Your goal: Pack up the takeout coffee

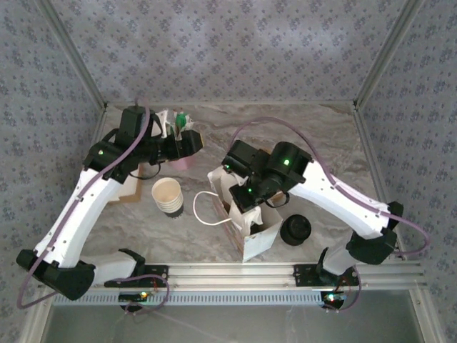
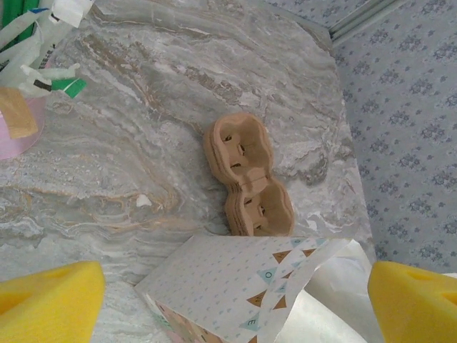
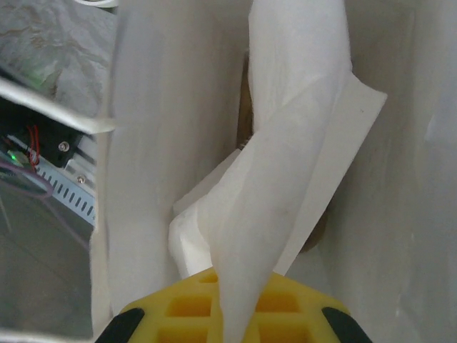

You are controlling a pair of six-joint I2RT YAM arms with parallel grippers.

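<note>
The takeout coffee is hidden from me. A white paper bag [image 1: 257,239] stands open mid-table, its patterned top [image 2: 235,286] showing in the left wrist view. My right gripper [image 3: 232,314] reaches down inside the bag [image 3: 143,143], shut on a white paper napkin [image 3: 285,143] pinched between its yellow pads. Something brown shows behind the napkin. My left gripper [image 2: 235,304] hovers just behind the bag, its yellow pads [image 2: 50,300] wide apart and holding nothing. A round black lid [image 1: 295,230] lies right of the bag.
A stack of nested white cups [image 1: 168,196] stands left of the bag, by its looped handle [image 1: 207,211]. A pink cup of green-and-white sticks [image 2: 21,114] sits beside my left gripper [image 1: 191,141]. Brown cardboard cup carriers [image 2: 246,179] lie beyond the bag. Patterned walls enclose the table.
</note>
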